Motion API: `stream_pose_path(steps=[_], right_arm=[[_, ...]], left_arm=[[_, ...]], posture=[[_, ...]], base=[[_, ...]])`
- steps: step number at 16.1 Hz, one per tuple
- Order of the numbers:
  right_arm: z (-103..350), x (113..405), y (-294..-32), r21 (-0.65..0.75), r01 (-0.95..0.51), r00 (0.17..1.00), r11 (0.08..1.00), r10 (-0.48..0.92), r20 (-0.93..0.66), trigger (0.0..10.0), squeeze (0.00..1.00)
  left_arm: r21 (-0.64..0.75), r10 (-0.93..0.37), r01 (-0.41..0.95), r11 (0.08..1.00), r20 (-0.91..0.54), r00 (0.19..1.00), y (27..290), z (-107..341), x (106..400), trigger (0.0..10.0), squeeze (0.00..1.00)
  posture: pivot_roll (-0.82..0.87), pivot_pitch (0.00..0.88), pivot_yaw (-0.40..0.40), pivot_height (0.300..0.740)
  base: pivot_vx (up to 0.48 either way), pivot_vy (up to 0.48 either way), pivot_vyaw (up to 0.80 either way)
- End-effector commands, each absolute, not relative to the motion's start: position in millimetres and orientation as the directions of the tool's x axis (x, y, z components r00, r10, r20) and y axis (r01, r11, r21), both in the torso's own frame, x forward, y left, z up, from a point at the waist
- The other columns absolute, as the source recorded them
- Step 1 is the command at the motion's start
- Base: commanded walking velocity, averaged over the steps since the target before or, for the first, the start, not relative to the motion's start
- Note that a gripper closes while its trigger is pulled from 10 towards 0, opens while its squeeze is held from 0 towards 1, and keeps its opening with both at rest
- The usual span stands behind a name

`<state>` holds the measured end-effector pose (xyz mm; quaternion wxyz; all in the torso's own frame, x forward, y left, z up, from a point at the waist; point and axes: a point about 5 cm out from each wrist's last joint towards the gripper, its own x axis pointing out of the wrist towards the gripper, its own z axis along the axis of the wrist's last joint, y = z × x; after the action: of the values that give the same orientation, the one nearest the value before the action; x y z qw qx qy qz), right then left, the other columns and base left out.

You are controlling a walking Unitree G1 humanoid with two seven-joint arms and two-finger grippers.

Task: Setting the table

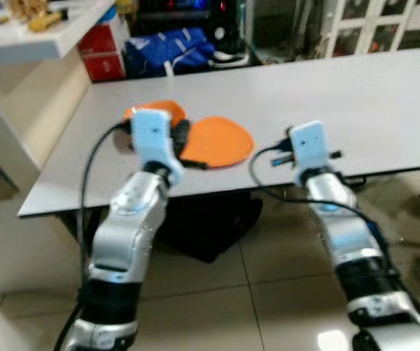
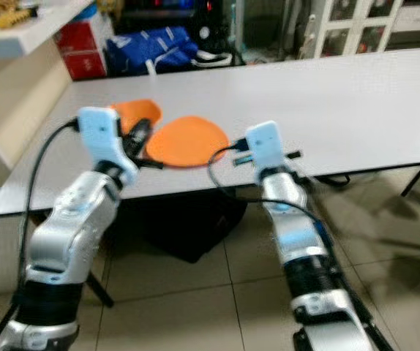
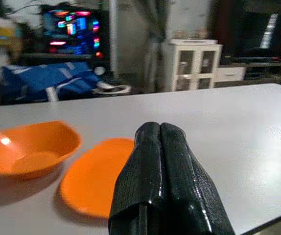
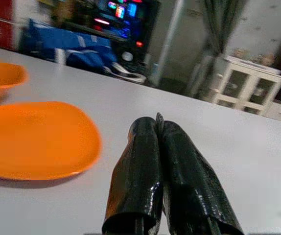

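An orange plate lies near the front left of the grey table. Just behind it and to its left stands an orange bowl, partly hidden by my left wrist. My left gripper hovers low over the table, between bowl and plate, with its black fingers pressed together and nothing in them. My right gripper is at the front edge to the right of the plate, also shut and empty. The bowl and plate both look empty.
A white counter with small items stands at the left, close to the table's corner. Behind the table are a red box, a blue bag and a white cabinet. A black bag lies on the tiled floor under the table.
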<state>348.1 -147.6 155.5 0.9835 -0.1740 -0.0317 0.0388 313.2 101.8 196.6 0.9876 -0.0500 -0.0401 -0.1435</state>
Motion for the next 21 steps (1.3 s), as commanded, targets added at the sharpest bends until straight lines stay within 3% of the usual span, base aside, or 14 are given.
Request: stream_pose_path(steps=[1,14,21], right_arm=[[160,348,-137,-0.344,-0.089,0.990,0.935,0.120,0.070,10.0,0.00],[180,349,-124,-0.306,-0.135,0.975,0.942,0.181,0.128,10.0,0.00],[217,364,-79,-0.253,-0.306,0.911,0.918,0.359,0.202,10.0,0.00]], left_arm=[[-0.071,-0.248,0.255,0.964,0.095,0.964,111,198,315,10.0,0.00],[-0.080,-0.238,0.247,0.966,0.104,0.966,111,200,315,10.0,0.00],[-0.099,-0.245,0.257,0.961,0.120,0.962,106,203,313,10.0,0.00]], posture=[[-0.19,0.005,0.098,0.740],[-0.20,0.009,0.100,0.740],[-0.19,0.020,0.080,0.740]], base=[[0.450,0.000,0.00],[0.449,0.000,0.00],[0.000,0.000,0.00]])
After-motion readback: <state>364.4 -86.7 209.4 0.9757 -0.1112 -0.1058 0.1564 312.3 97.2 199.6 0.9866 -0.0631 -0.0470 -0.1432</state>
